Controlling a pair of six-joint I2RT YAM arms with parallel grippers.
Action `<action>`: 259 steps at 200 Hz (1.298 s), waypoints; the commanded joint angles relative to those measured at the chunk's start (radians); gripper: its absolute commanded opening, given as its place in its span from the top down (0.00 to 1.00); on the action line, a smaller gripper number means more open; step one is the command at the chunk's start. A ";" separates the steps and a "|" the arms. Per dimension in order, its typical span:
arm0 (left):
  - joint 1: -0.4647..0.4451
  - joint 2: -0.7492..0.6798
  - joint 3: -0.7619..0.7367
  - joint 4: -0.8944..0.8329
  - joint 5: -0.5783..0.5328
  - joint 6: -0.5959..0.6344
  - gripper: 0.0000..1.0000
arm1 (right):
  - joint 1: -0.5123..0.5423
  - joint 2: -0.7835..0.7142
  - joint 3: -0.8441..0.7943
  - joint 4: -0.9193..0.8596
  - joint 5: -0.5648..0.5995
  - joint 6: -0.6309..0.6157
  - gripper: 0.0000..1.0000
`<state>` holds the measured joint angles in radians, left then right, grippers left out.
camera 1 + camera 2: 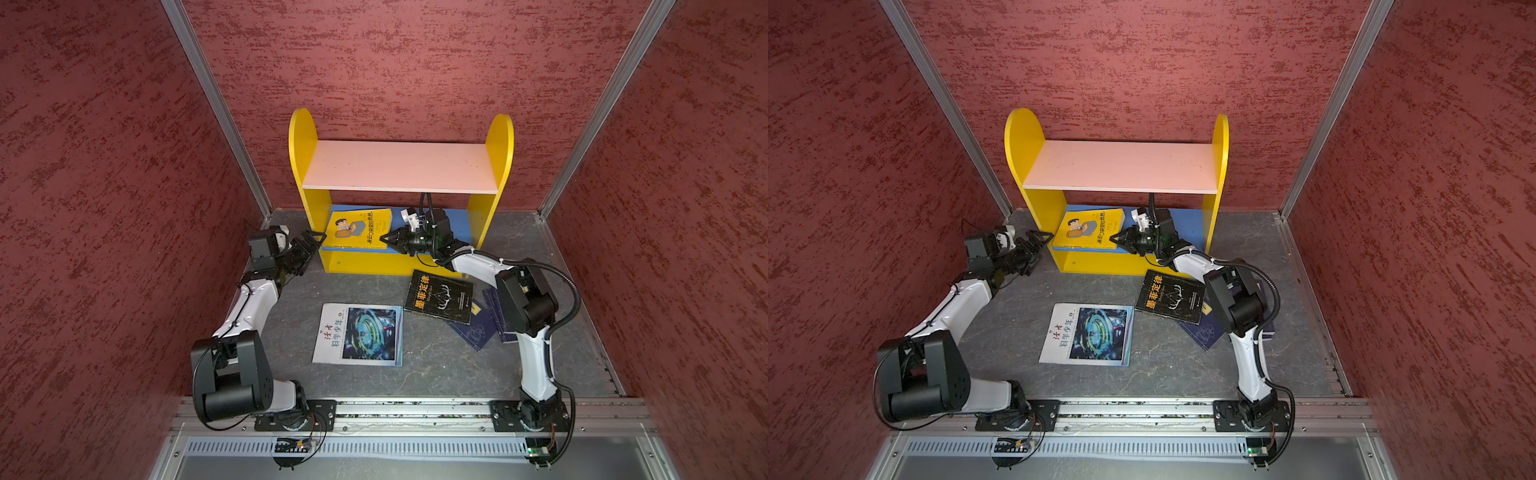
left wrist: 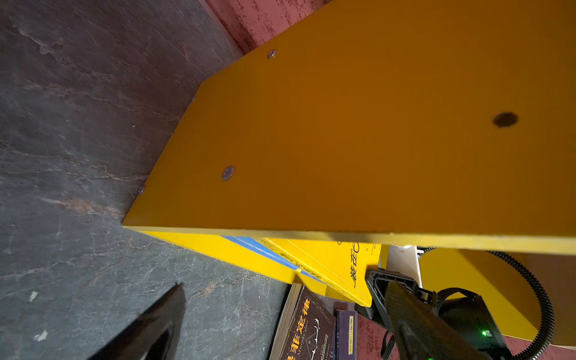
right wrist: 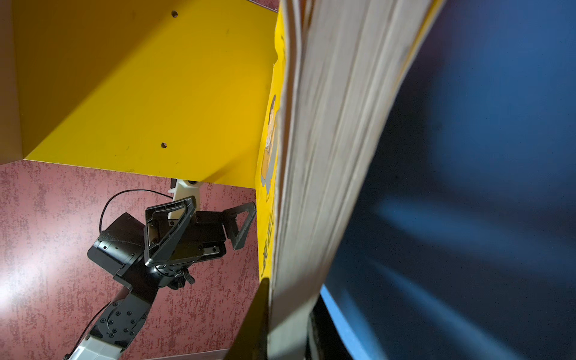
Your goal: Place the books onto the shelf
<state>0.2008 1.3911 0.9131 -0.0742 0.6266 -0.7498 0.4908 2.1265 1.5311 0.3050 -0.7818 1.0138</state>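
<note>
The yellow cartoon-cover book point(image 1: 357, 228) lies cover up on the left half of the blue lower board point(image 1: 457, 226) of the shelf point(image 1: 303, 166), under the pale pink upper board. In both top views its longer side seems to run along the board, a little turned, and its title line runs from front to back.

The right gripper point(image 1: 384, 240) is clamped on the book's right edge. Only the right wrist view shows the page block between the fingers, with the blue board beneath it. The left wrist view shows the book's front corner reaching past the board's front edge.

The left gripper point(image 1: 309, 251) stands wide apart, holding nothing, just outside the shelf's left yellow side.

On the floor before the shelf lie the white magazine point(image 1: 359, 334) and the black book point(image 1: 440, 301), which partly covers one of two navy books point(image 1: 476, 332).
</note>
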 commanded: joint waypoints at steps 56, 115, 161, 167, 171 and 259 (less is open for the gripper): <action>0.005 -0.015 0.043 -0.065 -0.015 0.053 0.00 | -0.001 0.046 -0.012 -0.083 0.000 -0.011 0.79; 0.016 -0.015 0.049 -0.096 -0.023 0.081 0.01 | -0.004 0.045 -0.005 -0.110 0.010 -0.022 0.78; 0.015 -0.001 0.049 -0.083 -0.008 0.074 0.01 | -0.005 0.053 -0.004 -0.116 0.005 -0.019 0.78; 0.016 0.001 0.048 -0.081 -0.006 0.072 0.01 | -0.004 0.053 -0.005 -0.113 0.004 -0.017 0.78; 0.015 0.002 0.048 -0.081 -0.005 0.072 0.01 | -0.004 0.053 -0.005 -0.111 0.004 -0.016 0.78; 0.015 -0.008 0.020 -0.052 0.010 0.049 0.01 | -0.004 0.038 -0.047 -0.053 0.007 0.004 0.78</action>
<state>0.2131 1.3880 0.9371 -0.1562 0.6243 -0.7021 0.4889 2.1277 1.5295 0.3046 -0.7811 1.0138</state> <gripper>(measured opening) 0.994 0.217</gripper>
